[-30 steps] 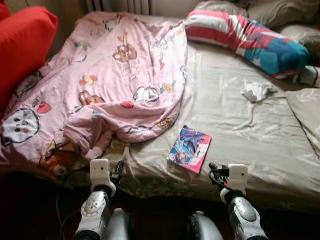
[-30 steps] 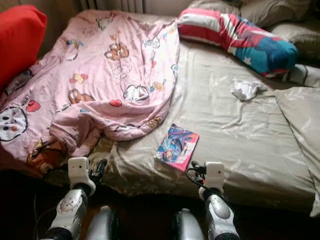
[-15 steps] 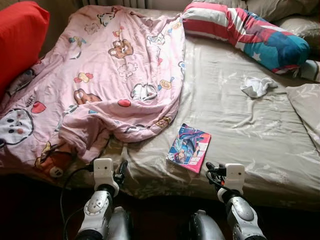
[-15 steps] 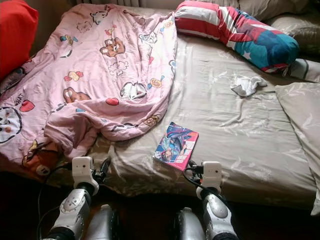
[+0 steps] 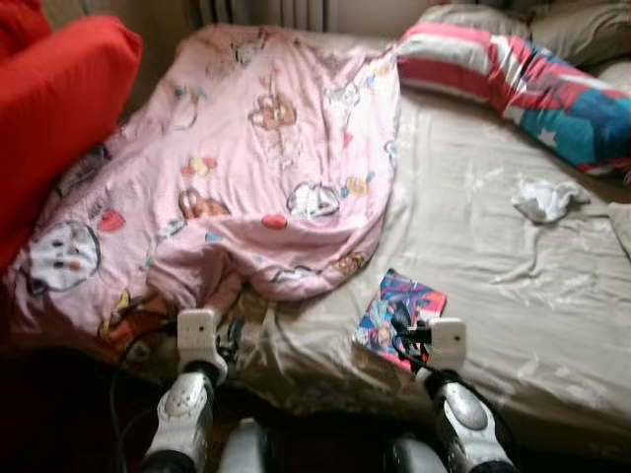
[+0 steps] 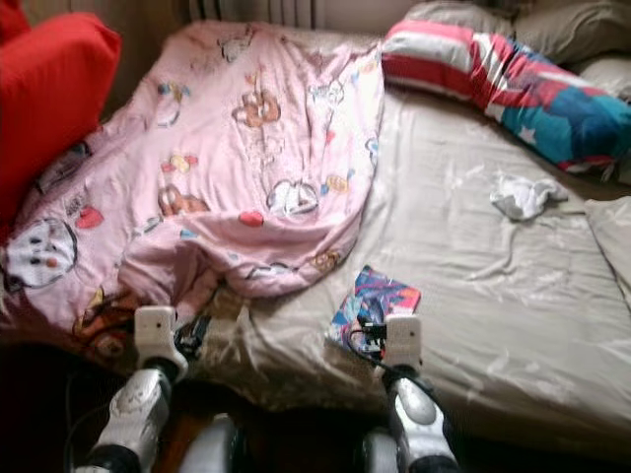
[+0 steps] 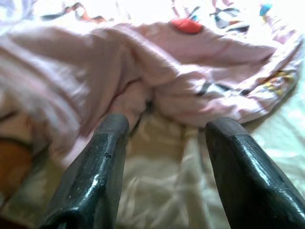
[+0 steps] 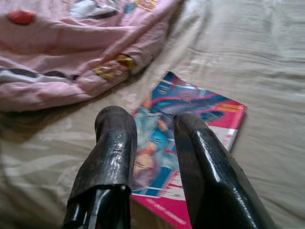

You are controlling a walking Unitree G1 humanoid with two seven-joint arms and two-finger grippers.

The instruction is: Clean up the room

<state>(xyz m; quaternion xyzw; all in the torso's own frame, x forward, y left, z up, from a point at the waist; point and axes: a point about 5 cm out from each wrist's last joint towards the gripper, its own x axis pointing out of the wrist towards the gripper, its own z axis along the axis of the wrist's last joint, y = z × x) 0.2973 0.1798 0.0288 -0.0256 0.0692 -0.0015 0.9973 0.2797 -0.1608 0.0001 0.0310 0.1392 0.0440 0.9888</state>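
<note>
A colourful pink-edged book (image 5: 402,307) lies flat on the beige bed sheet (image 5: 493,286), by the hem of a crumpled pink cartoon blanket (image 5: 246,168). My right gripper (image 5: 406,333) hovers over the book's near edge. Its fingers (image 8: 114,138) stand slightly apart, and the book (image 8: 200,109) shows between them with nothing held. My left gripper (image 7: 169,124) is open at the bed's near edge, pointing at the folded blanket hem (image 7: 157,62). A small white cloth (image 5: 547,197) lies on the sheet at the far right.
A red cushion (image 5: 54,118) rests against the bed's left side. A striped red, white and blue pillow (image 5: 532,89) lies across the head of the bed, with beige pillows (image 5: 582,30) behind it. A dark cable (image 5: 123,370) hangs below the blanket edge.
The camera has swung left, so the whole scene sits further right in the picture. My right gripper now overlaps the book's near edge instead of standing to its right.
</note>
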